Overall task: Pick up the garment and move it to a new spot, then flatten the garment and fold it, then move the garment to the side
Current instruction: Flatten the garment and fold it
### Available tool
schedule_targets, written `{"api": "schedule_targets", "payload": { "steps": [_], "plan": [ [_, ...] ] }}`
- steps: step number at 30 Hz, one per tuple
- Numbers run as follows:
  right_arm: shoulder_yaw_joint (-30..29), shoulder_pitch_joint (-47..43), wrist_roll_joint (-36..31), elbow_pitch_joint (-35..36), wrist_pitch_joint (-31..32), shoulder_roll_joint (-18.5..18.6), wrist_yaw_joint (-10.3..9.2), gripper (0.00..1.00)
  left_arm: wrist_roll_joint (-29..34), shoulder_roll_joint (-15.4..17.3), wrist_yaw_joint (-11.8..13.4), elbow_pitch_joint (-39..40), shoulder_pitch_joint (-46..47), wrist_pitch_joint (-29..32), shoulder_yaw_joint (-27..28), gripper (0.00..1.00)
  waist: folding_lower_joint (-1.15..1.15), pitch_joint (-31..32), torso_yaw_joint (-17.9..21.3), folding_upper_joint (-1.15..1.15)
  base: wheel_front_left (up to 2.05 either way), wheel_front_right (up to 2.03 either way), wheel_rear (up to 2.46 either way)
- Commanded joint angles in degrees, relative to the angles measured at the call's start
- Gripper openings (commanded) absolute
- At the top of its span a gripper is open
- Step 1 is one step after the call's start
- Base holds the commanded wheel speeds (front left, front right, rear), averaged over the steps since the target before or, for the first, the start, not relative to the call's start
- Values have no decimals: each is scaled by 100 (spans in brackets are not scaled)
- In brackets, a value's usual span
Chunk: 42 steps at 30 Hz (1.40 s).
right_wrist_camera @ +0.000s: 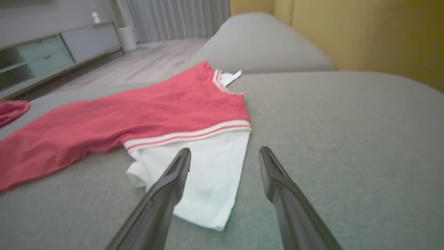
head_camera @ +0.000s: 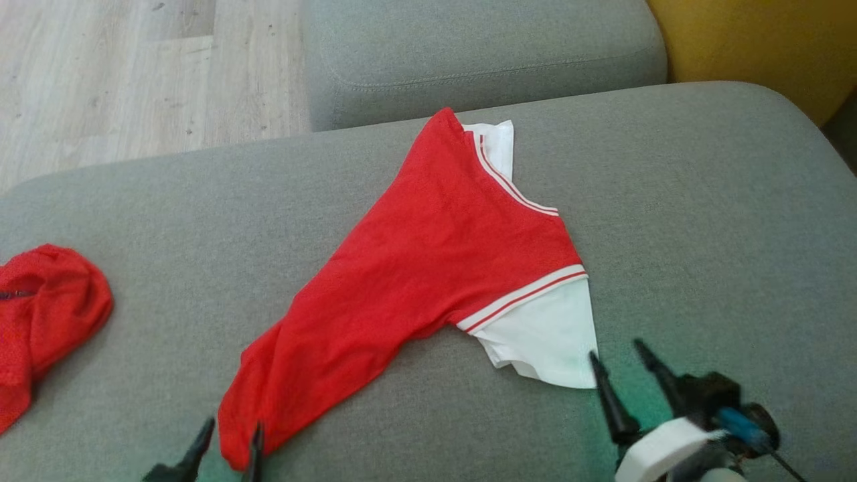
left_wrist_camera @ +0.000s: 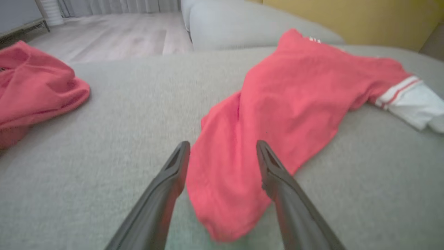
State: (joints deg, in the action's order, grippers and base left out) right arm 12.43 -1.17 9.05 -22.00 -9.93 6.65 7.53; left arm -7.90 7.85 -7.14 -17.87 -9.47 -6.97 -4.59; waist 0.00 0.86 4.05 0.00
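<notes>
Both spread-jawed: left gripper (head_camera: 234,424) at garment (head_camera: 428,254) end, right gripper (head_camera: 614,349) at sleeve (head_camera: 549,335)

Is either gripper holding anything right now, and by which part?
Nothing is held: left gripper open around the red end of the jersey, right gripper open by its sleeve.

One garment (head_camera: 428,261), one cloth lump (head_camera: 47,308)

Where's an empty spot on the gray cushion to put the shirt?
Biggest bare patch: right of the jersey, out to the cushion edge. A narrower one lies between jersey and red cloth lump. Crowded in front: left gripper at the hem, right gripper at the white sleeve.
</notes>
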Motion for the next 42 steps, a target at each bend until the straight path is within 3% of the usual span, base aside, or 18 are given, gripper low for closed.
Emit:
{"api": "schedule_targets", "payload": {
  "steps": [1, 7, 13, 27, 42],
  "plan": [
    [246, 400, 43, 118, 189, 154, -4, 100, 60, 201, -17, 270, 46, 208, 84, 100, 0, -10, -6, 0, 0, 0, 0],
    [441, 587, 188, -155, 1285, 322, -4, 100, -157, 534, -31, 1010, -278, 1265, -350, 100, 0, -65, -89, 0, 0, 0, 0],
    [350, 667, 54, -278, 1704, 273, -4, 100, -208, 651, -32, 1322, -257, 1509, -530, 100, 0, -111, -121, 0, 0, 0, 0],
    [112, 920, -32, -532, 2132, -38, -4, 100, 108, 721, 302, 794, 230, 1382, -583, 100, 0, -458, -109, 0, 0, 0, 0],
    [579, 1096, 235, -859, 2161, -147, -4, 100, 43, 625, 416, 32, 509, 934, -633, 100, 0, -538, -175, 0, 0, 0, 0]
  ]
}}
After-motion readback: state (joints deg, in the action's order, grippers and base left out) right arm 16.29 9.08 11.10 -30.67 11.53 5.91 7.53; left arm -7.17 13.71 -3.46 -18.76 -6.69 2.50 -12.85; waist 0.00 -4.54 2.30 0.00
